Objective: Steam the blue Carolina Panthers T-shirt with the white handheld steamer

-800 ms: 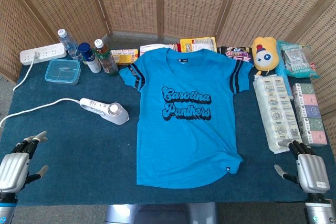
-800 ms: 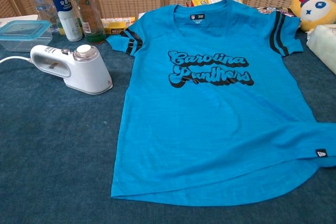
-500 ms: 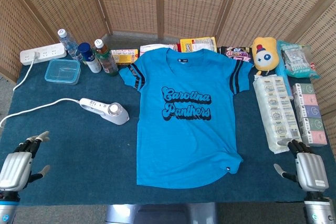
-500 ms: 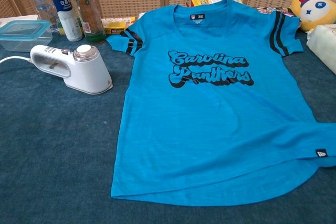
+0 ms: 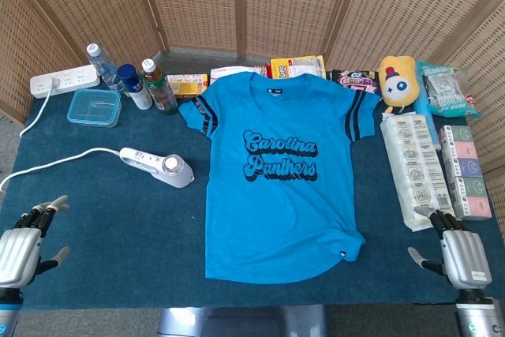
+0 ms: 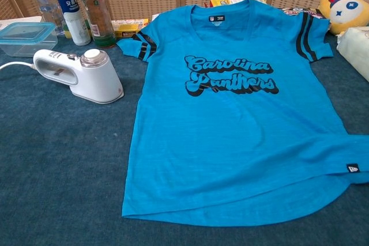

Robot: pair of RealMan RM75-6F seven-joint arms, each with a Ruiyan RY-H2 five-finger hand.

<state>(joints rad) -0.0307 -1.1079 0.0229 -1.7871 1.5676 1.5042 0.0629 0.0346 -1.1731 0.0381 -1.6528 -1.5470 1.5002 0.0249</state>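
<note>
**A:** Let us begin with the head view. Where is the shirt?

**B:** The blue T-shirt (image 5: 278, 175) lies flat, front side up, in the middle of the table (image 5: 102, 226), with the collar toward the far edge. I think it is spread like this so the steamer can pass over the whole front. The white steamer (image 5: 158, 166) lies just beside it on the robot's left, apart from the cloth, and its cord (image 5: 47, 167) runs off toward the left edge.

**A:** And the hands?

**B:** The left hand (image 5: 22, 246) is at the near left corner, the right hand (image 5: 459, 252) at the near right corner. Both hold nothing, and their fingers are apart and point away from the robot. Both are well apart from the steamer, so I judge the task is not yet started. The left hand is the nearer one to reach it.

**A:** Now the chest view.

**B:** No hand shows here. The steamer (image 6: 81, 75) sits upright on its base, with a round silver cap on top. The T-shirt (image 6: 236, 125) has a small fold at its near right hem, where a little black tag shows.

**A:** Any writing?

**B:** "Carolina Panthers" in dark script on the chest, clear in both views. There is a small label inside the collar, too small to read. The bottles (image 6: 95, 10) behind the steamer have labels, but I cannot read them.
</note>
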